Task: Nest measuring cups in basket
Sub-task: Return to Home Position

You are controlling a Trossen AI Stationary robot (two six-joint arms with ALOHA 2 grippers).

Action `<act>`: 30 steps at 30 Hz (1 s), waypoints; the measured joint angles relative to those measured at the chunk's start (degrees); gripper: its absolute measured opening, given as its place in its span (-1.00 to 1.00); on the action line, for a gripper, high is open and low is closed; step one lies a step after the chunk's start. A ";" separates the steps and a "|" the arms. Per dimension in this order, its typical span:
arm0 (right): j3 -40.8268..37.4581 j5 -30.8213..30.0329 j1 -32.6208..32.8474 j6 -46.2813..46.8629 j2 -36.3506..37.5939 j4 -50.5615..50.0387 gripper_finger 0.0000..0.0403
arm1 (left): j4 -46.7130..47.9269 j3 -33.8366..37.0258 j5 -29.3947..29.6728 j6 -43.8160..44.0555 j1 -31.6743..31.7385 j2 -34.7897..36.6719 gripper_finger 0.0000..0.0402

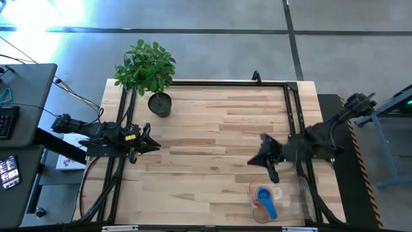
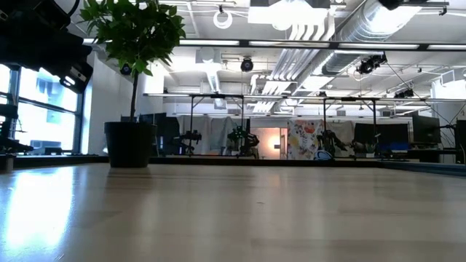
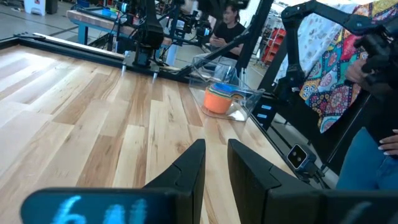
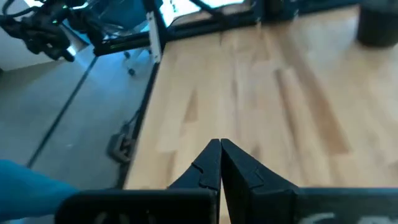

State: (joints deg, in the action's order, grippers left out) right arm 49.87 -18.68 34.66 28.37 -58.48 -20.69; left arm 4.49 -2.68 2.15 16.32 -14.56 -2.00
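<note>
The clear basket (image 1: 283, 201) stands at the table's near right corner. Nested measuring cups lie in it, a blue one (image 1: 264, 197) on top of an orange one (image 1: 257, 204). The left wrist view also shows the basket (image 3: 239, 93) with the orange cup (image 3: 217, 101) inside. My right gripper (image 1: 252, 161) hovers shut just beyond the basket's far side, and its fingers (image 4: 219, 146) meet over bare wood. My left gripper (image 1: 157, 145) waits at the table's left side, slightly open (image 3: 216, 149), pointing toward the basket. Neither gripper holds anything.
A dark plant pot (image 1: 159, 104) with a leafy plant stands near the table's far left corner and shows again in the low view (image 2: 129, 143). A black frame (image 1: 293, 116) runs along the table's edges. People sit beyond the table (image 3: 229, 25).
</note>
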 joint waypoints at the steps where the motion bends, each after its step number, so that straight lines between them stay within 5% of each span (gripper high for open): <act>1: 0.00 1.07 -1.77 -2.33 0.80 0.00 -1.00 | -0.01 0.00 0.00 0.01 0.00 0.00 -0.71; 13: -0.44 15.70 -15.10 -18.24 4.53 0.55 -1.00 | -0.01 0.00 0.00 0.00 0.00 0.01 -0.71; 21: -19.44 26.30 -22.69 -11.01 10.28 23.10 -1.00 | 0.00 0.00 0.00 -0.01 0.01 0.00 -0.71; 30: -32.14 24.27 -24.67 -10.89 18.88 35.17 -1.00 | -0.02 0.00 0.00 0.01 -0.01 0.00 -0.71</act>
State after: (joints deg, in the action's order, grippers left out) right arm 17.73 5.59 9.99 17.48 -39.59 14.48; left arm 4.47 -2.68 2.15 16.34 -14.57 -2.00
